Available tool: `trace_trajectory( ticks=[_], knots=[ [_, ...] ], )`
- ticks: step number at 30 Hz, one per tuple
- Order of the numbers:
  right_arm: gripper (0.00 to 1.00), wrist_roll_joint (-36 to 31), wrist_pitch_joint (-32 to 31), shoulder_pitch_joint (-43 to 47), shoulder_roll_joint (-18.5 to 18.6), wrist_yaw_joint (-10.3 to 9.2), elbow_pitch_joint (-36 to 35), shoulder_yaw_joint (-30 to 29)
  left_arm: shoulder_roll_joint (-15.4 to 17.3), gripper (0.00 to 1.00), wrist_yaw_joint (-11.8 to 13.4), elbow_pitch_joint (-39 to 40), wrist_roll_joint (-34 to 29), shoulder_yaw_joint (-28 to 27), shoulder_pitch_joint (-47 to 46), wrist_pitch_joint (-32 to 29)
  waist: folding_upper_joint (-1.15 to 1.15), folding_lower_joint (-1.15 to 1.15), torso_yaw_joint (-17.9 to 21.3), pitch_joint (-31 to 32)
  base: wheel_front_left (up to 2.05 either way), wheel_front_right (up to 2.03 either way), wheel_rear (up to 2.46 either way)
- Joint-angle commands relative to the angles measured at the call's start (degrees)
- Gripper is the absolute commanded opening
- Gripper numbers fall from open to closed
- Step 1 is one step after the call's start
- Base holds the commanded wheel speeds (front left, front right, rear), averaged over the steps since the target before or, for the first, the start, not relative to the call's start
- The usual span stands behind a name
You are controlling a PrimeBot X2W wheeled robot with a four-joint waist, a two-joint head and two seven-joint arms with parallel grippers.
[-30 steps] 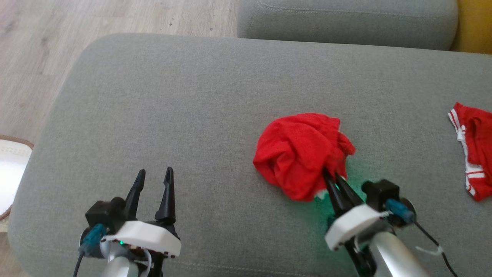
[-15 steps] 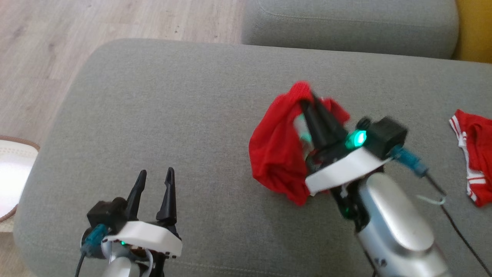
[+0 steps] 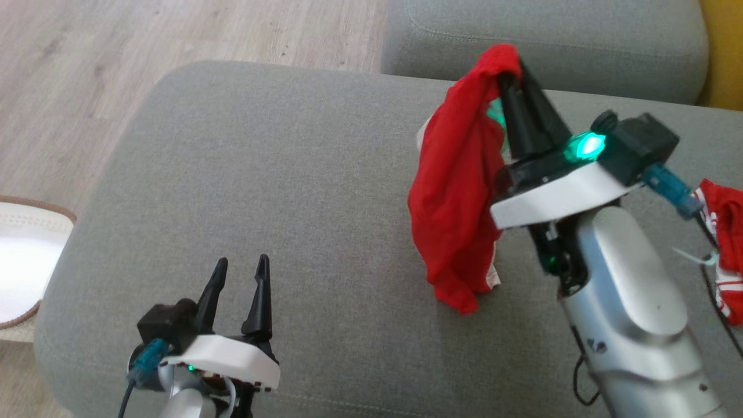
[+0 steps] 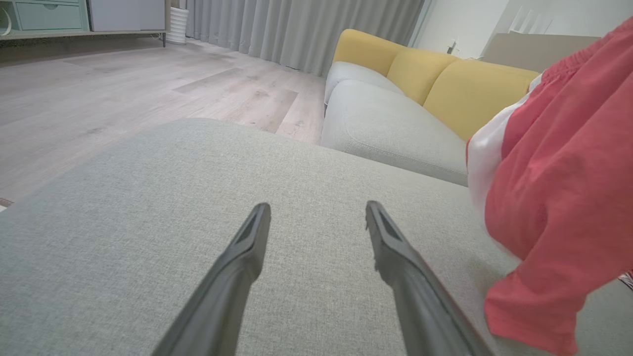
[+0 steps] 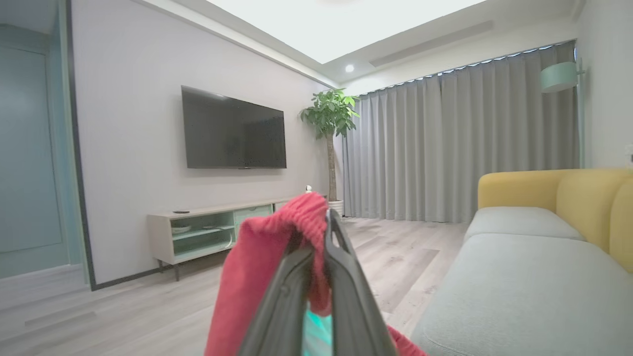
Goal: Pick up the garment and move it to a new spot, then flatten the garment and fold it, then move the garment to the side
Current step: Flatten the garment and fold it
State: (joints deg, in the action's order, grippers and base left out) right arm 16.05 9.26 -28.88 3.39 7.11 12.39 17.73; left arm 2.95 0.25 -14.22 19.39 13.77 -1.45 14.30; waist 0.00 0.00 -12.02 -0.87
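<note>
**benchwatcher:** Standing by the sofa. The right claw point(image 3: 515, 69) is pinched tight on one edge of the red garment point(image 3: 458, 197), fingers pointing up and away from the robot. The cloth drapes off the tips and hangs straight below them, on the side towards the other arm. So its long axis runs top to bottom, one bunched rope of fabric with white trim peeking out low down.

**foldnerd:** Is it clear of the cushion point(image 3: 261, 174)?

**benchwatcher:** The bottom end is right at the cushion. Touching or just off, I can't tell.

**foldnerd:** And the left claw point(image 3: 242, 262)?

**benchwatcher:** Spread wide, nothing in it, low over the cushion's near edge. From there the garment is ahead and off to its right, well apart. So the right arm has it and the left is the spare.

**foldnerd:** My guess is it's on the carry-to-a-new-spot step, and the open grey stretch ahead of the left claw looks like the place.

**benchwatcher:** I reckon so. For flattening, the left would have to reach right for that dangling low end. There's also another red piece point(image 3: 725, 232) lying just past the right claw's outer side, and I'd steer clear of it.
</note>
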Motion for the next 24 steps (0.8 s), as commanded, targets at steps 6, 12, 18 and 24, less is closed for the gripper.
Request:
trace_trajectory(
  ticks=[6, 12, 18, 24],
  knots=[
    [0.00, -3.26, -1.28, -2.91, -0.51, 0.37, 4.72, 1.06, -0.07, 1.00, 0.20, 2.19, 0.29, -1.73, -2.81, 0.70, 0.00, 0.00, -0.74, -1.30, 0.00, 0.00, 0.00],
    [0.00, -1.96, 0.62, -4.12, -0.51, 0.37, 15.93, 8.18, -0.07, 1.00, 0.16, 2.64, -0.08, -1.67, -4.12, 0.70, 0.00, 0.00, -3.40, -2.81, 0.00, 0.00, 0.00],
    [0.37, 2.53, 2.58, -4.87, -0.51, 0.37, 23.51, 17.98, -0.07, 1.00, 0.31, 3.27, -0.43, -2.01, -4.33, 0.70, 0.00, 0.00, -5.44, -3.64, 0.00, 0.00, 0.00],
    [1.00, 7.98, 2.96, -4.97, -0.51, 0.37, 25.52, 28.42, -0.07, 1.00, 0.36, 3.12, -0.49, -2.08, -3.84, 0.70, 0.00, 0.00, -4.80, -3.37, 0.00, 0.00, 0.00]
  ],
)
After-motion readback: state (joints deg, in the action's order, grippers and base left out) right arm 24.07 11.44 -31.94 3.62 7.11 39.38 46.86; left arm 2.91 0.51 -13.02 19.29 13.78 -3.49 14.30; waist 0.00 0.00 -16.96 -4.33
